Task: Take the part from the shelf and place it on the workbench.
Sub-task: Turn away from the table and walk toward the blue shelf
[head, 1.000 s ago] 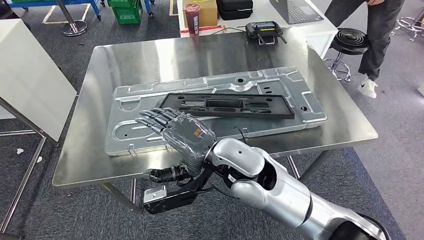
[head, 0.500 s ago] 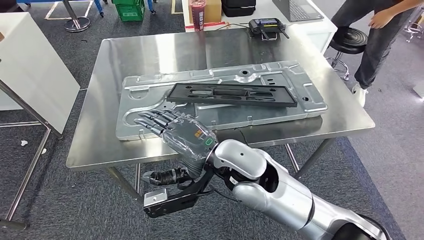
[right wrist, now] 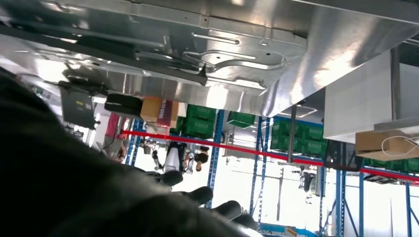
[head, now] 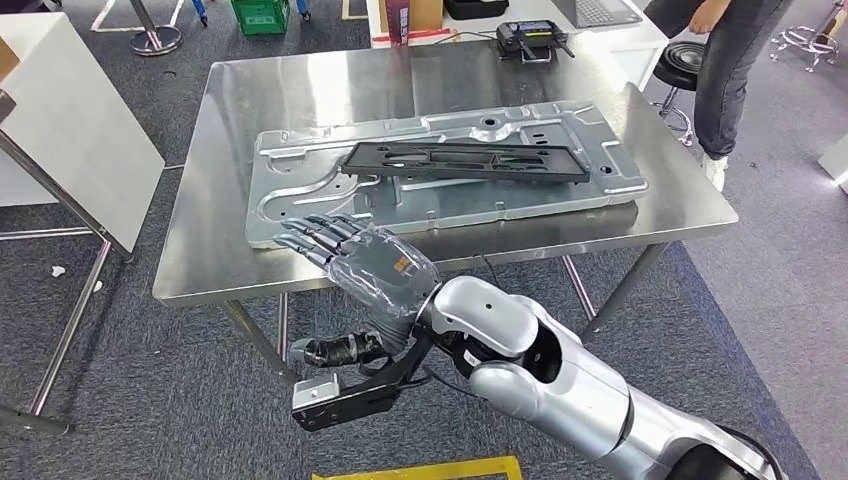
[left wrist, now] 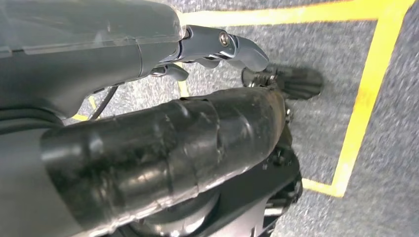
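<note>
The black part lies flat on the big stamped metal panel, which itself rests on the steel worktop, the part running lengthwise along the panel's middle. The right hand hangs in front of the worktop's near edge, palm down, its fingers stretched out straight and apart toward the panel's near corner, holding nothing (they reach just over the edge, and I cannot tell whether the tips touch the panel). The right wrist view looks along the underside-turned scene and shows the panel with the dark part on it, clear of the hand. The left hand hangs low over grey carpet with yellow floor tape; its fingers look loosely curled, with nothing seen in them. At the worktop's far edge sits a black controller, and beyond the far right corner a person stands beside a black stool.
</note>
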